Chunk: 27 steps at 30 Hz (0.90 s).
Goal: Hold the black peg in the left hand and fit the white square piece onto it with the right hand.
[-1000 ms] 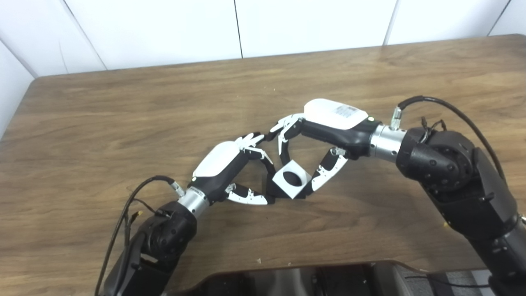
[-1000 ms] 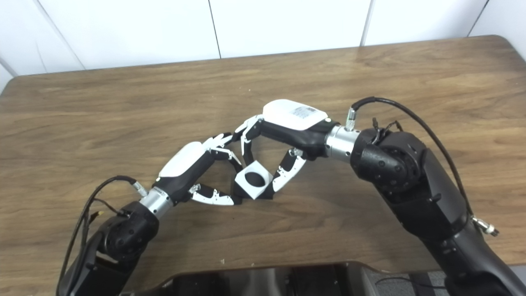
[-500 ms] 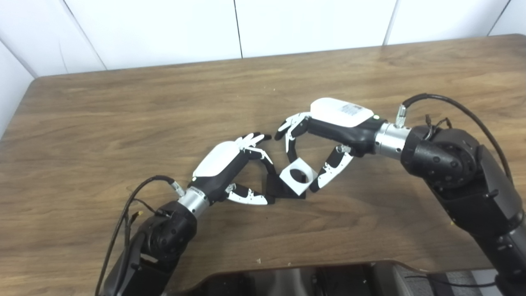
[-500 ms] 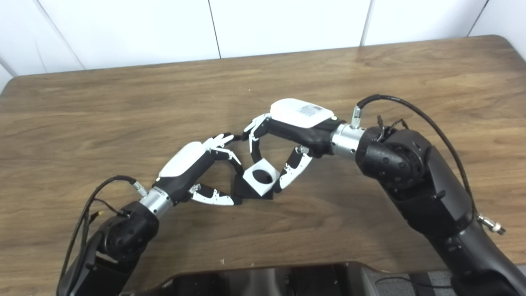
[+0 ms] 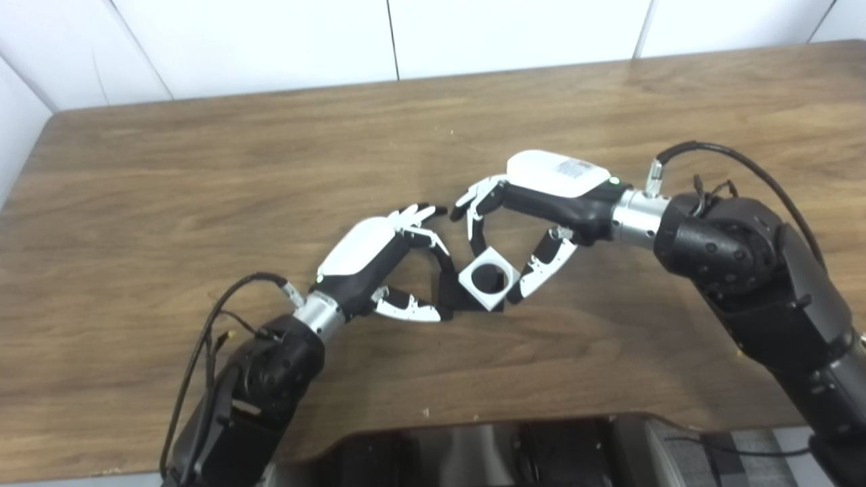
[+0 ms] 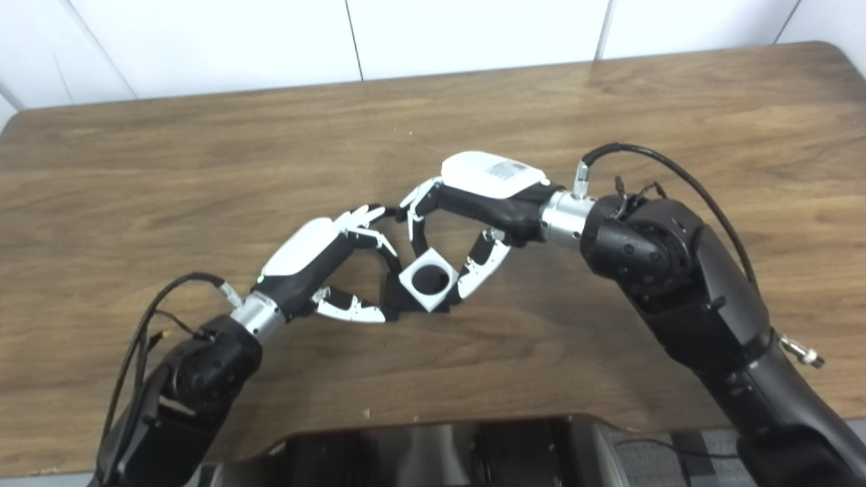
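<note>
The white square piece (image 5: 488, 280) with a round dark hole sits at the table's middle, over a black peg piece (image 5: 448, 296) whose base shows at its left and lower edge. My left hand (image 5: 379, 260) comes in from the lower left, its thumb and fingers closed on the black piece. My right hand (image 6: 480, 193) reaches in from the right, its fingers on the white piece's far side and its thumb on the near right side, shut on it. I cannot tell whether the peg is inside the hole.
The brown wooden table (image 5: 203, 169) spreads all around the two hands. White wall panels (image 5: 270, 40) stand behind its far edge. A dark part of the robot's body (image 5: 514, 453) lies below the near edge.
The whole picture has shifted upward, so the camera has moved. The right hand shifted the white piece slightly to the right over the black piece. Both grasps look unchanged.
</note>
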Each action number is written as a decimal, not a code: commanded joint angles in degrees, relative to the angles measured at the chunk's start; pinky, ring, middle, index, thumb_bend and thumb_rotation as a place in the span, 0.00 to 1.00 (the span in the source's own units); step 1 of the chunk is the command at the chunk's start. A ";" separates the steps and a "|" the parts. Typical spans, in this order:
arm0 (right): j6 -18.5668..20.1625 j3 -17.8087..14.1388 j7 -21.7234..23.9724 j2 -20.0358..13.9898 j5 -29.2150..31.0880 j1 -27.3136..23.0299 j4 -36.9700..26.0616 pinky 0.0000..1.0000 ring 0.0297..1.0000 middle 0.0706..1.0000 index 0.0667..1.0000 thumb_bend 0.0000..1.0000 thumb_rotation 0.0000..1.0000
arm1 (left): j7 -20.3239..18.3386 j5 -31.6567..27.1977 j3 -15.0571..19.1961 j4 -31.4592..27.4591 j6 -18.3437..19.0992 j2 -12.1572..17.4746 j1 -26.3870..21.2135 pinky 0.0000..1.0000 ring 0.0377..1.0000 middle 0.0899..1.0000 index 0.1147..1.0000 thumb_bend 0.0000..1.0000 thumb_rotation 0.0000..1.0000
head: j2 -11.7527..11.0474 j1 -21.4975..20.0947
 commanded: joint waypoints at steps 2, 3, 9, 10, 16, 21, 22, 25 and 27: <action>-0.36 -0.13 -0.96 0.58 -0.54 -2.56 0.23 0.76 0.86 0.79 0.44 0.52 0.14 | -2.36 2.27 -1.61 1.17 1.16 0.16 0.30 1.00 1.00 0.96 0.42 0.52 0.08 | 0.06 0.13; -0.36 -0.06 -1.00 0.75 -0.69 -2.55 0.34 0.76 0.85 0.79 0.44 0.52 0.14 | -2.37 2.35 -1.65 1.16 1.18 0.16 0.27 1.00 1.00 0.96 0.42 0.52 0.08 | 0.06 0.13; 0.08 0.02 -1.34 1.81 -1.21 -2.45 1.11 0.77 0.86 0.79 0.44 0.52 0.13 | -2.23 2.52 -1.78 1.38 1.02 0.04 0.22 1.00 1.00 0.96 0.42 0.52 0.08 | 0.13 0.17; -0.01 0.07 -1.51 1.98 -1.29 -2.44 1.36 0.77 0.86 0.79 0.44 0.52 0.13 | -2.29 2.49 -1.80 1.34 1.06 0.01 0.19 1.00 1.00 0.96 0.42 0.52 0.08 | 0.13 0.16; -0.64 0.20 -2.17 2.65 -1.65 -2.39 2.45 0.76 0.85 0.78 0.44 0.52 0.14 | -2.17 2.23 -1.71 1.44 0.78 -0.07 0.14 1.00 1.00 0.96 0.42 0.52 0.08 | 0.11 0.42; -1.02 0.12 -2.41 2.53 -1.82 -2.29 3.26 0.75 0.85 0.78 0.44 0.52 0.14 | -2.33 2.44 -1.71 1.04 1.01 0.10 0.30 1.00 1.00 0.96 0.42 0.52 0.08 | 0.23 0.38; -0.85 0.11 -2.30 2.50 -1.82 -2.29 3.25 0.76 0.86 0.78 0.44 0.52 0.14 | -2.29 2.43 -1.69 0.97 0.96 0.14 0.35 1.00 1.00 0.96 0.42 0.52 0.08 | 0.28 0.34; -0.51 0.09 -1.99 2.21 -2.09 -2.30 3.14 0.76 0.86 0.79 0.44 0.52 0.14 | -2.53 2.37 -1.66 0.75 1.02 0.40 0.44 1.00 1.00 0.96 0.42 0.52 0.08 | 0.39 0.05; -0.48 -0.08 -2.00 2.06 -2.03 -2.20 3.16 0.76 0.86 0.79 0.44 0.52 0.14 | -2.36 2.25 -1.54 0.89 0.85 0.47 0.55 1.00 1.00 0.96 0.42 0.52 0.08 | 0.41 0.00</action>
